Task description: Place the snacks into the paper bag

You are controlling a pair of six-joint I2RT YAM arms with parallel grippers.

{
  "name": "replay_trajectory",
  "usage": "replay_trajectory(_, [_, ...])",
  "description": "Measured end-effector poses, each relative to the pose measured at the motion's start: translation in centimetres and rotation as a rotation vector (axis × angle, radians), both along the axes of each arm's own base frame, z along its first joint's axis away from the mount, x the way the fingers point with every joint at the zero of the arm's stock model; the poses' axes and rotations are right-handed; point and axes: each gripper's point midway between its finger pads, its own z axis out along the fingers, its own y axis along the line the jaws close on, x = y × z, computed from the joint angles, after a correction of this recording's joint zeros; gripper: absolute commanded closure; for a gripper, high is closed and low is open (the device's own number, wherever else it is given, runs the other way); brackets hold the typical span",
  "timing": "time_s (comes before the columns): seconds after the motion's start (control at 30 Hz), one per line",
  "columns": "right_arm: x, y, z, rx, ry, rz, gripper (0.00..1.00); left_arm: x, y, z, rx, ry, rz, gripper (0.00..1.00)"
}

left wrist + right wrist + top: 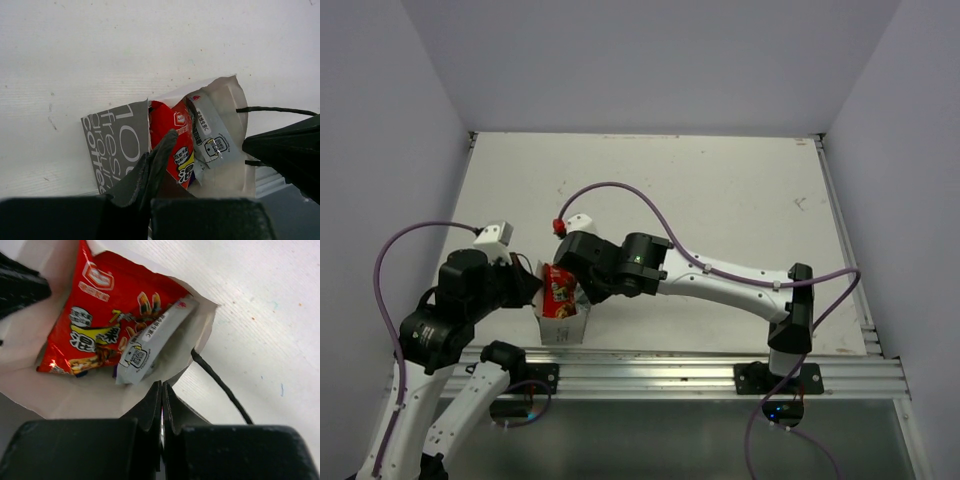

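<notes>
two-finger left gripper closed, right gripper closed

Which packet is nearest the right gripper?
The silvery-grey packet, just above the right gripper closed at the bag rim; the red packet lies farther left.

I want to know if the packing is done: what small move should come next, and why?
Probably lower the right hand, shut at the rim of the bag, onto the chip bag and press it down. The chip bag pokes above the rim, while the silver packet lies deeper inside.
</notes>
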Motion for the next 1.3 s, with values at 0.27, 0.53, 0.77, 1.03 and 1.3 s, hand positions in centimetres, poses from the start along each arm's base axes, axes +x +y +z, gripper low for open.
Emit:
replay_trajectory(0.27, [1.5,-5.0,3.6,-0.079,-0.088,-0.094,1.0,3.2,-1.6,1.9,-0.043,-0.023,-0.007,1.0])
replay_trajectory(0.53, [4.0,-10.6,9.0,-0.021,-0.158,-0.218,1.0,6.4,-3.0,3.3,-0.084,-0.062,-0.01,1.0])
replay_trajectory(0.77, [5.4,-12.7,9.0,-0.044,-0.165,-0.276,1.0,7.5,-5.3,3.3,-0.125,-0.072,-0.045,1.0])
replay_trajectory(1.03, [6.2,-14.7,8.6,-0.068,-0.16,-0.319,1.0,6.4,-15.8,1.6,-0.043,-0.033,-0.251,1.0])
replay_trajectory(1.3, [5.8,-16.5,8.8,-0.064,-0.167,-0.333,1.0,8.4,-16.8,3.2,-0.057,-0.094,-0.179,1.0])
